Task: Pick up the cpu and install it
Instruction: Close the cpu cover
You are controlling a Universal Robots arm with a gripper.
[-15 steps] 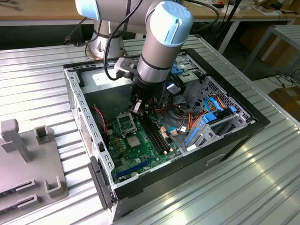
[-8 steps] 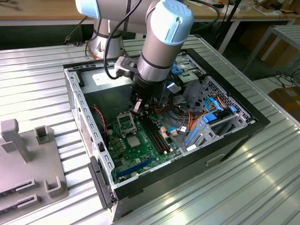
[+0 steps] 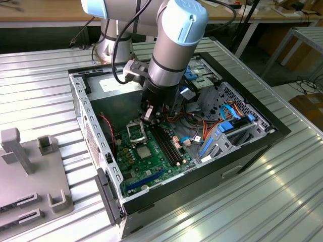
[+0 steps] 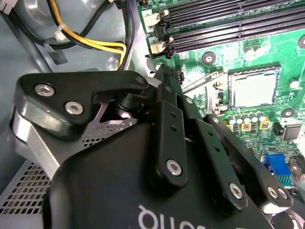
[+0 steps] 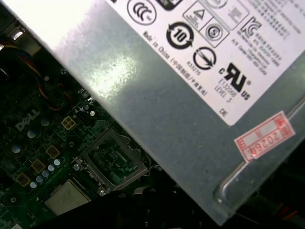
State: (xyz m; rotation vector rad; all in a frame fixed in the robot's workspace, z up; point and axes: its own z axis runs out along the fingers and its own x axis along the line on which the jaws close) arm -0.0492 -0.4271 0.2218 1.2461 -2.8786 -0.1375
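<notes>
A ribbed metal tabletop [image 3: 282, 201] carries an open computer case [image 3: 81, 116] with a green circuit board [image 3: 151, 169] inside. The gripper [image 3: 148, 115] hangs at one o'clock of the silver socket frame [image 3: 136, 132] in the exterior view. Its jaws are closed, with nothing between them. The cpu [image 3: 143, 153] lies flat on the board at the frame's six o'clock.

The bench [image 3: 40, 75] is ribbed metal, bright and reflecting. The computer case [image 3: 79, 101] is bare grey sheet metal with a matt black outer shell. The power supply [image 5: 157, 109] is dull grey metal, slightly grainy, and it carries paper stickers [image 5: 264, 138]. The motherboard [image 3: 151, 164] is a glossy green board, and its memory slots [image 4: 228, 24] are black plastic. The cpu [image 5: 66, 196] has a smooth, satin metal top. The cables [image 4: 95, 43] have shiny plastic insulation. The arm [image 3: 169, 55] is silver metal with smooth light-blue plastic caps. The fixture [image 3: 30, 176] looks like matt grey plastic.
</notes>
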